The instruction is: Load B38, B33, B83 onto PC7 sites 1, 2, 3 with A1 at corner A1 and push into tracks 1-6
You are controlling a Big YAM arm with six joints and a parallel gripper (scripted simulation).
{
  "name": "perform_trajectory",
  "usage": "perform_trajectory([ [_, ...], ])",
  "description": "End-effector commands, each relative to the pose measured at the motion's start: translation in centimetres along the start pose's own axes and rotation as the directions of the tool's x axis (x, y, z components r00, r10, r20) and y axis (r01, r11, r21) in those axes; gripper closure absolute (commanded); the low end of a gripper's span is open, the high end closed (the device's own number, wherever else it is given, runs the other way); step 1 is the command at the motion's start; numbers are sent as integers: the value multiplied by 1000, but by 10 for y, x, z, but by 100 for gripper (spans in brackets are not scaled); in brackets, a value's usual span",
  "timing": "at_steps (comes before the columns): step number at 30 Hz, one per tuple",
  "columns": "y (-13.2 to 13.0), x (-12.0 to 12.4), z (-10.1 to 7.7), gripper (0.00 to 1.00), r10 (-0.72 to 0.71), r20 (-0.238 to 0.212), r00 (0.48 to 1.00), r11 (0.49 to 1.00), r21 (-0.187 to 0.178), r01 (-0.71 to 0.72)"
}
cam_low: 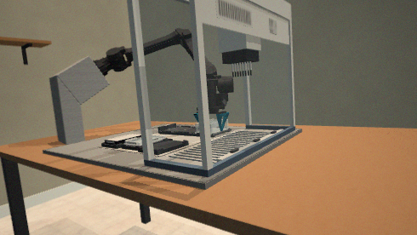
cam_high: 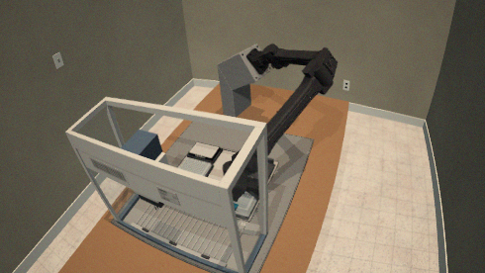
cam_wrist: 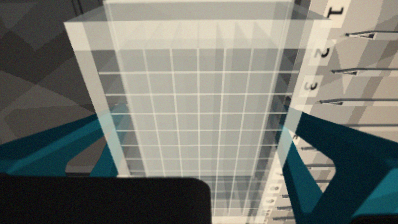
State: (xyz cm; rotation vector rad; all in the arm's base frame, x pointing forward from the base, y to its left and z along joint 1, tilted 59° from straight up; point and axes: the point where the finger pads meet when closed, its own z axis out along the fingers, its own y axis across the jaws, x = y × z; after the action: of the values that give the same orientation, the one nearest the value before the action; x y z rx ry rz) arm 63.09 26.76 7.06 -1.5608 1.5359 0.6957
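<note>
Just outside the white-framed instrument enclosure [cam_high: 169, 113], the tall translucent gridded deep-well block [cam_wrist: 200, 100] stands beside the numbered rails [cam_wrist: 320, 70], on what we judge is the carrier. Our teal-fingered gripper [cam_wrist: 200, 155] is released, straddling it; lifting crookedly could drag the block off its locators.
</note>
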Motion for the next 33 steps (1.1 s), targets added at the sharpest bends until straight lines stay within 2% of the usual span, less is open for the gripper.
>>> perform_trajectory([
  [1,-24,-10,-36,4,-26,7,1000,998,53,25],
  [7,-14,-2,-46,4,-6,1,1000,999,40,6],
  [8,-6,-1,-30,4,-7,2,1000,1000,10,7],
  [10,-8,-1,-46,4,-6,2,1000,1000,23,6],
  [11,-13,-2,-59,4,-6,1,1000,999,40,6],
  [20,-12,-2,-89,4,-6,1,1000,999,40,6],
  [22,-4,-2,-80,4,-5,2,1000,1000,14,5],
  [24,-4,-2,-80,4,-5,2,1000,1000,14,5],
  [25,4,1,-65,4,0,2,1000,1000,-17,0],
  [27,-11,2,-103,4,-1,0,1000,999,37,1],
  [28,-12,-3,-109,4,-9,1,1000,999,42,9],
  [29,-13,-3,-113,4,-11,1,1000,999,43,11],
  [30,-11,-5,-97,4,-14,3,1000,1000,27,14],
  [32,-11,-5,-97,4,-14,3,1000,1000,27,14],
  [33,-8,4,-112,0,-25,3,1000,998,53,24],
])
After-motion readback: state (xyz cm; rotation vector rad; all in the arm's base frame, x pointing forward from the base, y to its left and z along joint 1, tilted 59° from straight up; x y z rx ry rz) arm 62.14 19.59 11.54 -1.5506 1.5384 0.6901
